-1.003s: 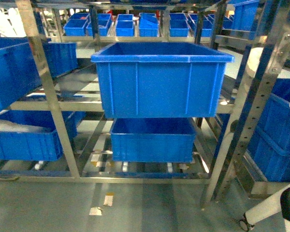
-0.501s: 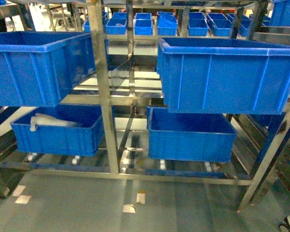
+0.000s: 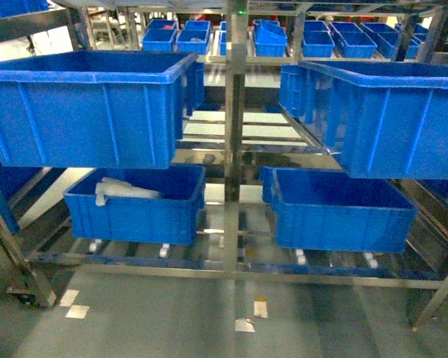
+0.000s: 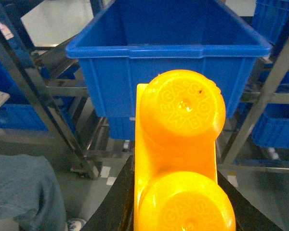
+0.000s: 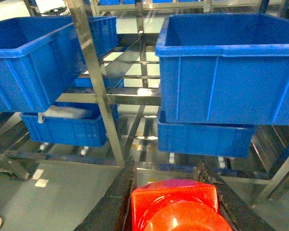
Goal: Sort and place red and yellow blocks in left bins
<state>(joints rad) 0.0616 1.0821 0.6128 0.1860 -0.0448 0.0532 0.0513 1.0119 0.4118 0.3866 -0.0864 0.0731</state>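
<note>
Facing you in the head view is a steel shelving rack [image 3: 235,149] that fills the whole frame, with a central upright post and two tiers. On its upper tier sit two large deep blue crates: the left upper bin [image 3: 86,112] to the left of the post and the right upper bin [image 3: 388,119] to the right of it. Below them, on the lower tier, you have a left lower bin [image 3: 138,205] holding a pale wrapped bundle [image 3: 119,190], and a right lower bin [image 3: 336,209]. Farther back, a row of smaller blue crates [image 3: 269,37] lines a distant shelf. On the grey floor [image 3: 172,321] in front of the rack lie a few pale tape marks [image 3: 250,317]. Neither arm shows in the head view. Your left pincer [image 4: 176,202] is clenched on the yellow block [image 4: 180,144], studs facing the wrist camera, in front of a blue crate's near rim. Your right pincer [image 5: 173,192] grips the red block [image 5: 176,204] between its dark fingers [image 5: 123,199], low in the right wrist view, before the rack.
</note>
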